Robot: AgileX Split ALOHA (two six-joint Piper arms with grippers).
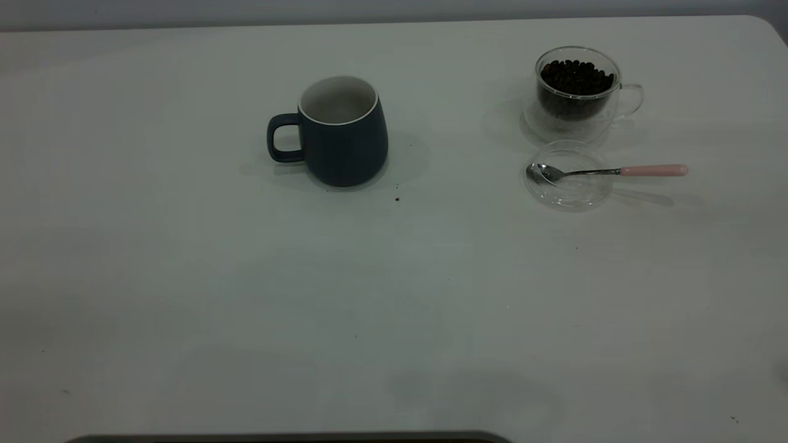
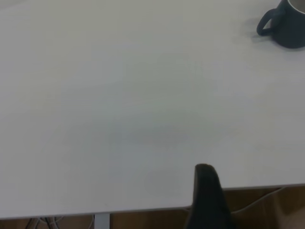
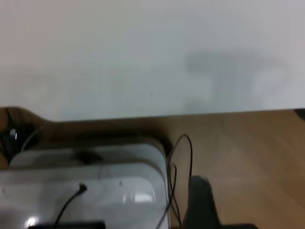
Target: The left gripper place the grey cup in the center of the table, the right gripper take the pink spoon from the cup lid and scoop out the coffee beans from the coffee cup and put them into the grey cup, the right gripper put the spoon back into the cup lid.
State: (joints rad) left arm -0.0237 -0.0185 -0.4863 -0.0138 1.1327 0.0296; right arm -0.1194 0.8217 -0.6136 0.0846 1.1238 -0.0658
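Note:
The grey cup stands upright on the table, a little left of the middle, handle to the left, and looks empty. It also shows far off in the left wrist view. The coffee cup with coffee beans stands at the back right. Just in front of it lies the cup lid, with the pink spoon resting across it, bowl in the lid, pink handle sticking out to the right. My left gripper sits at the table's near edge, far from the grey cup. My right gripper hangs off the table over the floor.
A white box with black cables sits beside the right gripper below the table edge. A few dark specks lie near the grey cup. Neither arm shows in the exterior view.

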